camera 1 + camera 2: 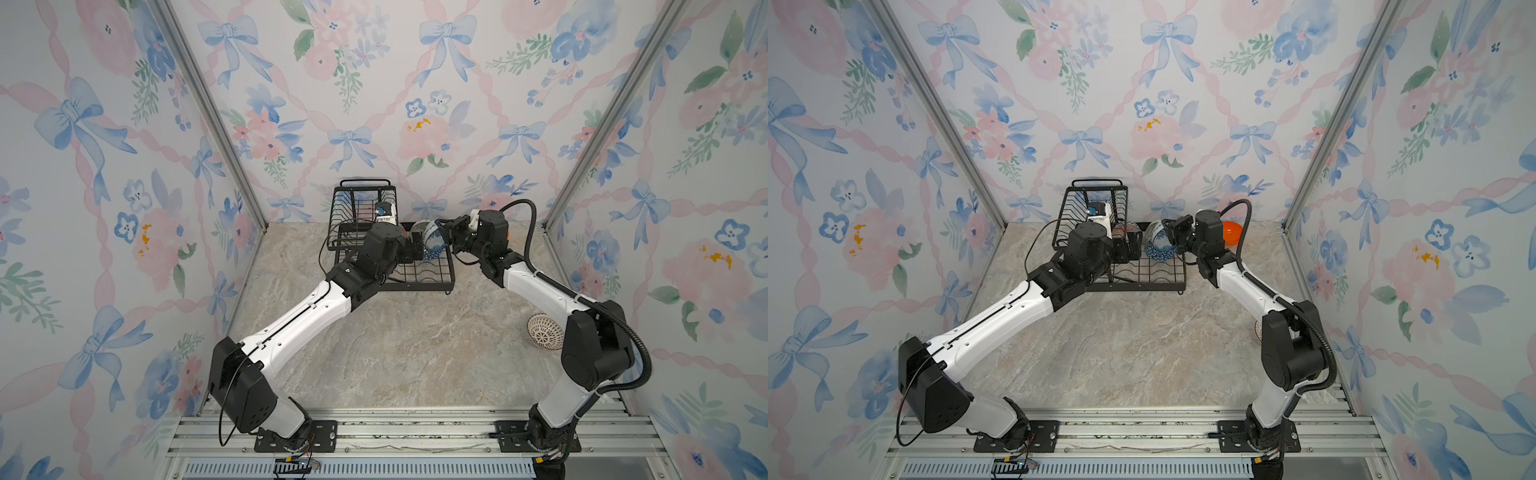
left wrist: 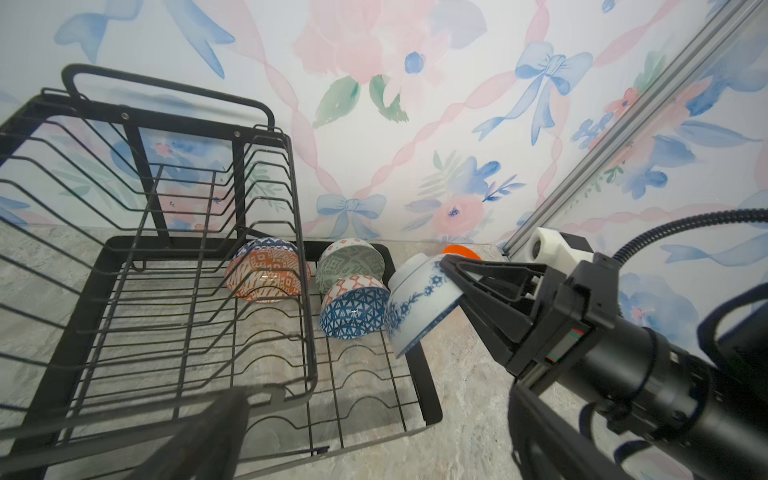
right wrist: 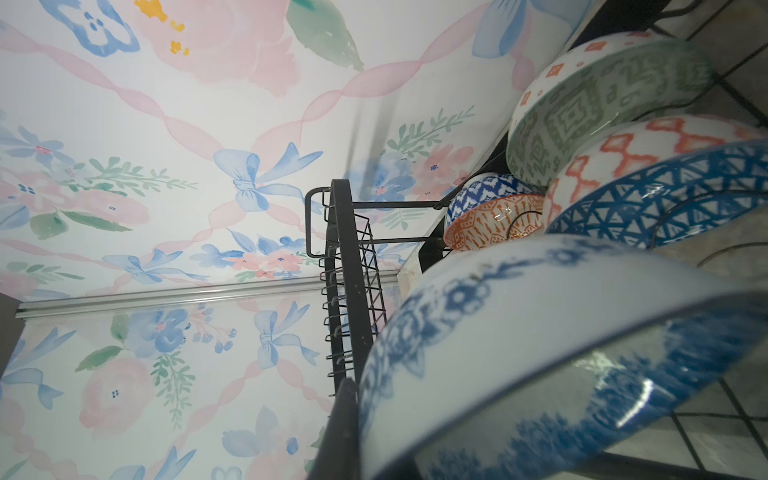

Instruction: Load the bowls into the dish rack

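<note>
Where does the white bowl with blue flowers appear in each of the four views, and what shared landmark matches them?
In a top view: white bowl with blue flowers slightly right of centre, at the dish rack's right rim.
In a top view: bowl at centre.
Left wrist: bowl right of centre, tilted, held by the right gripper.
Right wrist: bowl fills the lower right, blurred.
Shared landmark: the dish rack, seen in all four.

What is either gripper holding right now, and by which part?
The right gripper pinches the white bowl with blue flowers by its rim, tilted at the dish rack edge. The left gripper is open and holds nothing.
</note>
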Robot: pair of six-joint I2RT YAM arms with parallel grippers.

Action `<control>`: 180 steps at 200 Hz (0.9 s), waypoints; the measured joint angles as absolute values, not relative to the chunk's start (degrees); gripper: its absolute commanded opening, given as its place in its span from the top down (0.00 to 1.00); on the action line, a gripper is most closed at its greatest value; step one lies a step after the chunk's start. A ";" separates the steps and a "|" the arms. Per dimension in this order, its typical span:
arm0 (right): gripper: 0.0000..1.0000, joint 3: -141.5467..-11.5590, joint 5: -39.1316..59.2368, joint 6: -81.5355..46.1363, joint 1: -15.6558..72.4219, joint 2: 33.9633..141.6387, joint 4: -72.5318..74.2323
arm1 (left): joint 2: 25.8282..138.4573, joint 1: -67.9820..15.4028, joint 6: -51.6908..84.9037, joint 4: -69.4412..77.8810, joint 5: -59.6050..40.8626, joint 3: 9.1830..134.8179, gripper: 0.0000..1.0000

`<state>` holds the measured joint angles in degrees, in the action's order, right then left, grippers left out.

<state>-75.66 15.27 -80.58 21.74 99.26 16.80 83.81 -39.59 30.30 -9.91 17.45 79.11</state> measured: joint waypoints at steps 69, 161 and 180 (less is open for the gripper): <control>1.00 -73.84 15.62 -74.28 24.86 106.02 20.78 | 80.03 -34.52 30.04 -13.08 11.07 77.67 0.02; 1.00 -76.84 16.23 -72.53 29.80 113.45 22.85 | 80.64 -30.89 30.04 -13.87 6.00 76.20 0.02; 1.00 -78.70 16.27 -72.82 29.91 115.77 23.27 | 80.64 -30.50 30.04 -13.87 5.32 75.77 0.02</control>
